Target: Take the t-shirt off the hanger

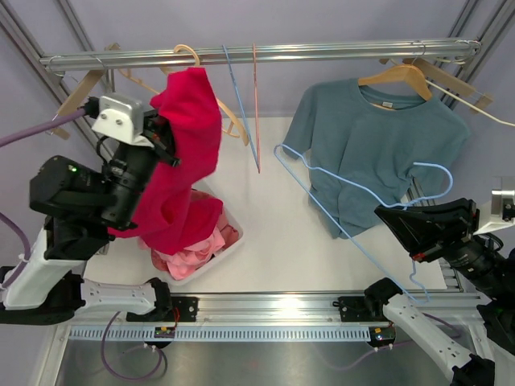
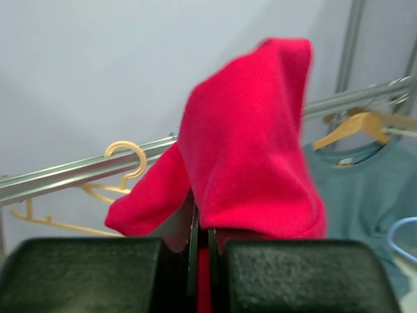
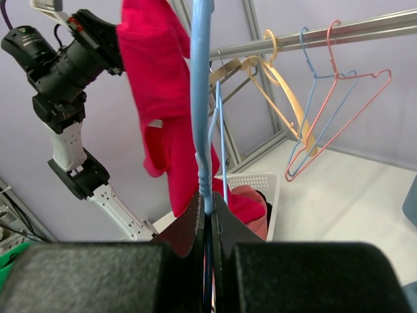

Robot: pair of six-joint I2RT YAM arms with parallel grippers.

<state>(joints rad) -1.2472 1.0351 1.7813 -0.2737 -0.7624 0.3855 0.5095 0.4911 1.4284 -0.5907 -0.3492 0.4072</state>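
My left gripper [image 1: 165, 143] is shut on a red t-shirt [image 1: 189, 145] and holds it up over the white basket [image 1: 231, 248]; the shirt's lower part hangs into the basket. In the left wrist view the red cloth [image 2: 254, 163] is pinched between the jaws of the gripper [image 2: 202, 242]. My right gripper [image 1: 385, 215] is shut on a bare light-blue wire hanger [image 1: 312, 193], held out over the table. In the right wrist view the hanger's wire [image 3: 201, 98] rises from the closed gripper [image 3: 208, 210], and the red shirt [image 3: 156, 85] hangs apart from it.
A teal t-shirt [image 1: 370, 145] hangs on a wooden hanger [image 1: 398, 76] from the metal rail [image 1: 322, 52] at the back right. Empty wooden [image 1: 228, 117] and wire hangers [image 1: 256, 112] hang mid-rail. The basket holds pink clothes [image 1: 189, 261].
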